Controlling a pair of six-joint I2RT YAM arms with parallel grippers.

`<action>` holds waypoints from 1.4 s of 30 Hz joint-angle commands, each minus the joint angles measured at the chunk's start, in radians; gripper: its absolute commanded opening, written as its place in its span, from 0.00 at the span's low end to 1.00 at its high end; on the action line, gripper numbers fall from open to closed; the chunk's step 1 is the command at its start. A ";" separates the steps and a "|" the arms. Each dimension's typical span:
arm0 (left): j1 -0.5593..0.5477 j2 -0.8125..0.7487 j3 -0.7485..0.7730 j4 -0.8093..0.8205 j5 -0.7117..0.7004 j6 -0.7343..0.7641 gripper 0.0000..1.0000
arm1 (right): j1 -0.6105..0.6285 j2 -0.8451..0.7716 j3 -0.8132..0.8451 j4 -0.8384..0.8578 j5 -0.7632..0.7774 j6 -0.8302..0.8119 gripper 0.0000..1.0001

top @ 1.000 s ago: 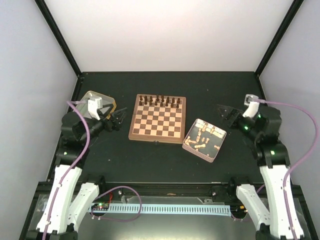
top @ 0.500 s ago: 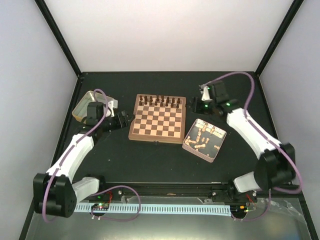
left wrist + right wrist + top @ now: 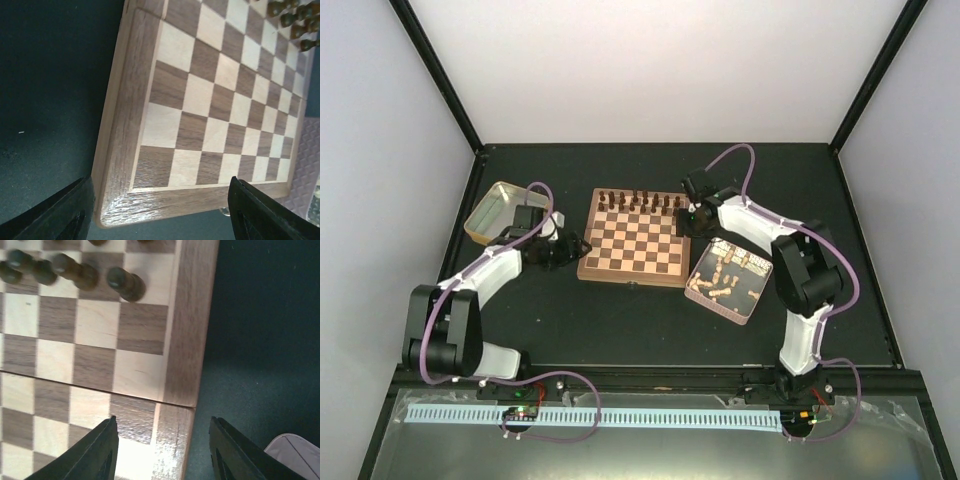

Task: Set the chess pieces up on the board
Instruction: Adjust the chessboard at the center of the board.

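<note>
**Two tools open, nothing held**

The left tool [image 3: 159, 212] gapes wide beside the board [image 3: 636, 236]; the right tool [image 3: 162, 447] hangs open over its right frame. Tan pieces [image 3: 725, 275] lie jumbled in the tin [image 3: 740, 308]. Best to lift one singly, by its stem.

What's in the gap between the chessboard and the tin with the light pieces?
Only bare black table: the right wrist view shows it between the board and the tin.

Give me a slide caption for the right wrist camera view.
Right gripper, jaws open, over the board at its frame edge, with dark chessmen standing on the nearby squares.
</note>
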 commanded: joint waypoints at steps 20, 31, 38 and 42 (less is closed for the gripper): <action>-0.005 0.152 0.073 -0.046 -0.143 0.014 0.52 | 0.148 -0.091 -0.255 0.120 -0.046 0.191 0.16; -0.006 0.159 0.072 -0.045 -0.162 0.032 0.51 | 0.146 -0.427 -0.288 -0.032 0.198 0.166 0.45; -0.006 0.197 0.089 -0.057 -0.175 0.053 0.52 | 0.144 -0.577 -0.508 -0.136 0.264 0.167 0.44; -0.006 0.205 0.086 -0.053 -0.148 0.066 0.44 | 0.143 -0.547 -0.536 -0.110 0.240 0.149 0.37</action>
